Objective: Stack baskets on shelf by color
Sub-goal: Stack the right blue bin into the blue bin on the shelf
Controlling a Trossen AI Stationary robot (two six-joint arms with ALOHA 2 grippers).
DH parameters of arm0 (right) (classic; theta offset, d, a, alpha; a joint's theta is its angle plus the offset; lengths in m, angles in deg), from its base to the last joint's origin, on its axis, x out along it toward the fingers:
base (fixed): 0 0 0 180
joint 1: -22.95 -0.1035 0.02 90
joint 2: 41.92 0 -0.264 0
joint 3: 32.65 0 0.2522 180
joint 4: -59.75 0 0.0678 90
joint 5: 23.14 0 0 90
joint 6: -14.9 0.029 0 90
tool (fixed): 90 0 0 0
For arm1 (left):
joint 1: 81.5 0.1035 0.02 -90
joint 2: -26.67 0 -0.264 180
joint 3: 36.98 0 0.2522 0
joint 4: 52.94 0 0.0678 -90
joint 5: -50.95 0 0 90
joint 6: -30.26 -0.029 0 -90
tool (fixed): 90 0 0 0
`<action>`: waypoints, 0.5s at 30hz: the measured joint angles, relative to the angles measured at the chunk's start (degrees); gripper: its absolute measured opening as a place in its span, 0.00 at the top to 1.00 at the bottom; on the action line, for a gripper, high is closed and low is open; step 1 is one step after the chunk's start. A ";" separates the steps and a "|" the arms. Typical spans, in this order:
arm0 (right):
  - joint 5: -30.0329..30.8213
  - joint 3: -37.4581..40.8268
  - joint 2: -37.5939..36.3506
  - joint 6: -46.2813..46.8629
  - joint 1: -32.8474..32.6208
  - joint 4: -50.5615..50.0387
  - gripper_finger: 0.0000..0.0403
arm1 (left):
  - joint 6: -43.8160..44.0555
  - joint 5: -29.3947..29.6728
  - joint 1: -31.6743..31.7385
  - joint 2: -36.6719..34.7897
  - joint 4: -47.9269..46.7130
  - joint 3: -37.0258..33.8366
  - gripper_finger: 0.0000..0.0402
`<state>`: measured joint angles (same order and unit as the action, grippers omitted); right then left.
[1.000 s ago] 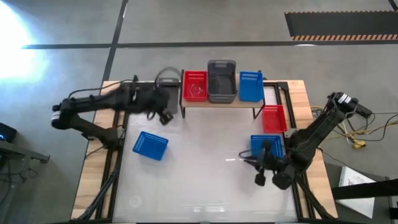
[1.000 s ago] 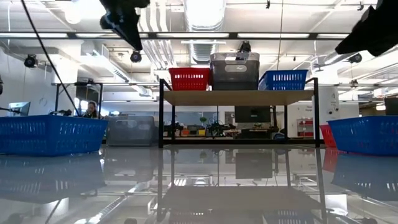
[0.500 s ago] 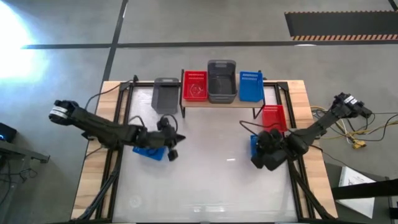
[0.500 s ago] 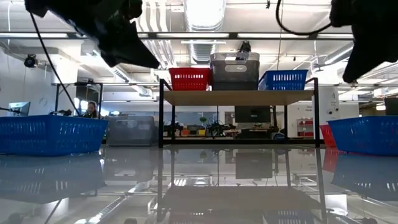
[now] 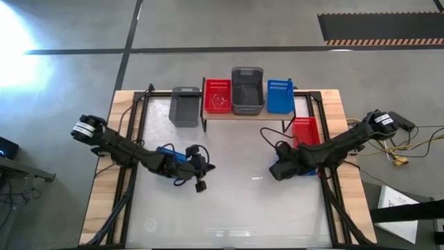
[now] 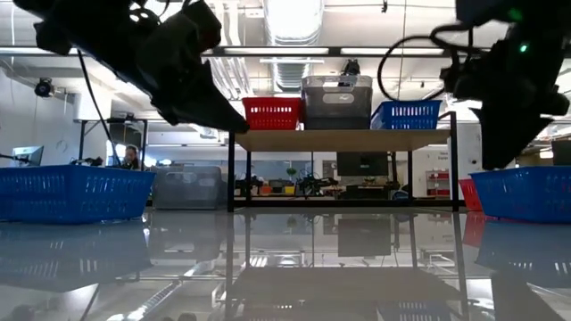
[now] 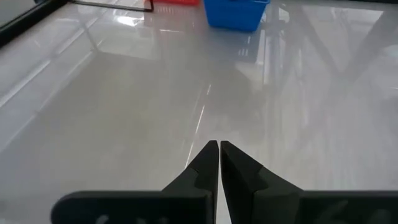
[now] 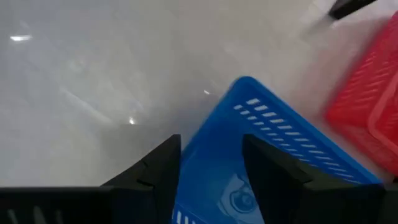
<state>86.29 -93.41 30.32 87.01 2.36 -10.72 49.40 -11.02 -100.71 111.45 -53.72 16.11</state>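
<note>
The shelf (image 5: 244,115) stands at the table's far edge with a red basket (image 5: 217,95), a dark grey basket (image 5: 248,90) and a blue basket (image 5: 279,96) on its board. My left gripper (image 7: 219,149) is shut over bare table near the middle. The left arm partly covers a blue basket (image 5: 170,153). At the right, my right gripper (image 8: 211,152) is open above another blue basket (image 8: 267,155), near its corner. One finger is outside the wall and one is over the inside. Touch does not show. A red basket (image 5: 305,132) lies just beyond.
A dark grey basket (image 5: 184,106) sits on the table left of the shelf. Bare white tabletop (image 5: 236,208) stretches across the middle and near side. Black frame rails run along both sides. Cables lie off the table's right edge (image 5: 399,149).
My left gripper has swung from over the grey basket at the far left toward the table's near edge and middle, passing over the left blue basket. My right gripper has gone toward the far edge and down, over the right blue basket. No basket has moved.
</note>
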 joint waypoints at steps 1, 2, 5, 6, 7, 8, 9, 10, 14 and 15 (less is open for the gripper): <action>-0.62 -0.01 0.83 -0.17 0.41 0.12 0.60 | 0.01 0.03 -0.03 0.85 0.86 0.00 1.00; -1.46 -0.01 1.69 -0.51 0.76 0.16 0.61 | -0.01 0.04 -0.06 1.61 1.55 0.00 1.00; -3.06 -0.01 4.36 -1.14 0.98 0.19 0.65 | 0.07 0.04 -0.34 3.52 3.73 -0.07 1.00; -3.24 -0.01 5.12 -1.63 0.95 0.26 0.66 | 0.06 0.04 -0.43 3.97 4.49 -0.07 1.00; -3.42 -0.08 5.80 -2.24 0.91 0.22 0.68 | 0.10 0.04 -0.52 4.32 5.00 -0.07 1.00; -3.43 -0.37 6.49 -2.59 0.89 0.14 0.69 | 0.11 0.04 -0.67 4.73 5.86 -0.07 1.00; -3.46 -0.69 7.00 -3.09 0.87 0.34 0.71 | 0.07 0.04 -0.77 5.01 6.81 -0.07 1.00; -3.65 -1.04 7.48 -3.71 0.87 0.51 0.74 | 0.11 0.03 -0.88 5.10 7.06 -0.07 1.00; -5.59 -3.60 9.17 -8.76 0.46 0.56 0.87 | 0.11 0.04 -1.17 5.11 7.85 -0.09 1.00; -6.11 -4.56 9.48 -10.41 0.06 0.59 0.91 | 0.11 0.04 -1.17 5.11 7.77 -0.07 1.00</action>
<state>80.18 -97.96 39.81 76.60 2.41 -10.14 49.51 -10.98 -101.88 116.55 -45.94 16.04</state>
